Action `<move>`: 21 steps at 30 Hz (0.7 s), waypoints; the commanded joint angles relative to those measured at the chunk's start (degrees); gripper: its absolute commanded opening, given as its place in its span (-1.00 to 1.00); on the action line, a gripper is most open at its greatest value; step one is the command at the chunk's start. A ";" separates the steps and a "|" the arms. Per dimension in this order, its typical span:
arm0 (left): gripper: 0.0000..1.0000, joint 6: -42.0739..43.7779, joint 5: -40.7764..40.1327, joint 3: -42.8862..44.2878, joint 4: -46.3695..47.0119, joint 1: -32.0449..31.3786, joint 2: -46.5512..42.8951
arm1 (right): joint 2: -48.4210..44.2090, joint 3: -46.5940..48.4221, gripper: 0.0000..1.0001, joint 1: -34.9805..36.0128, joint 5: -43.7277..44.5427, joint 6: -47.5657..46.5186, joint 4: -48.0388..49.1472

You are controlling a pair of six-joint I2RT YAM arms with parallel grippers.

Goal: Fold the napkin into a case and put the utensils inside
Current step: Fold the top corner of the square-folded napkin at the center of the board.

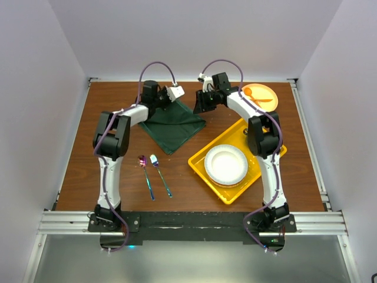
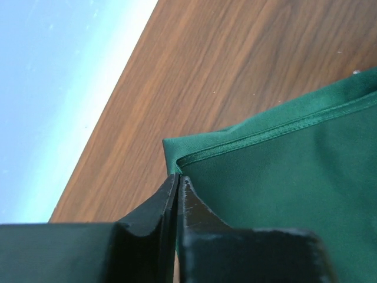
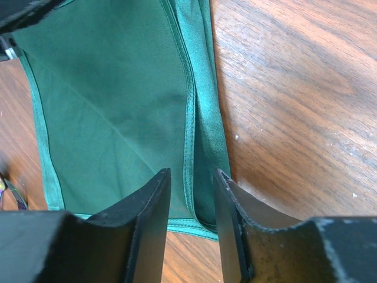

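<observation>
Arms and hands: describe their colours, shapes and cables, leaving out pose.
The left arm and right arm have white tubular links, black joint housings and looping purple cables. The left hand and right hand each carry two black, wedge-shaped fingers with scuffed edges.

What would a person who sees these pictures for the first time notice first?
The dark green napkin lies spread on the far middle of the brown table, with both arms bent over its far side. The left hand pinches one corner, and the right hand stands open over a hem. To the right, a bright yellow tray holds a white plate; two shiny utensils lie in front of the napkin.
</observation>
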 commanded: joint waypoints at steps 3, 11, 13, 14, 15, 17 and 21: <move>-0.08 -8.58 -6.16 7.87 1.93 1.95 -2.46 | -6.32 4.48 0.20 -0.32 -2.49 0.69 3.81; 1.00 -31.34 -5.54 8.60 -3.07 8.10 -18.46 | -13.61 2.23 0.97 -0.24 -8.99 2.87 20.15; 1.00 -32.33 -1.19 6.75 -8.34 9.86 -21.96 | -14.67 -1.30 0.96 -0.24 -10.30 5.78 25.24; 1.00 -33.12 2.32 5.79 -9.84 10.74 -23.03 | -14.33 -1.32 0.96 -0.24 -15.27 5.79 25.96; 1.00 -35.30 7.58 3.95 -12.46 12.48 -24.00 | -13.54 -0.53 0.97 -0.32 -17.06 6.14 25.88; 1.00 -37.16 11.91 2.36 -16.08 14.60 -25.93 | -8.30 6.13 0.97 -0.06 -18.48 8.34 19.50; 0.70 -39.71 20.03 -2.56 -17.58 16.19 -25.60 | -3.16 13.10 0.84 0.47 -13.85 4.92 7.96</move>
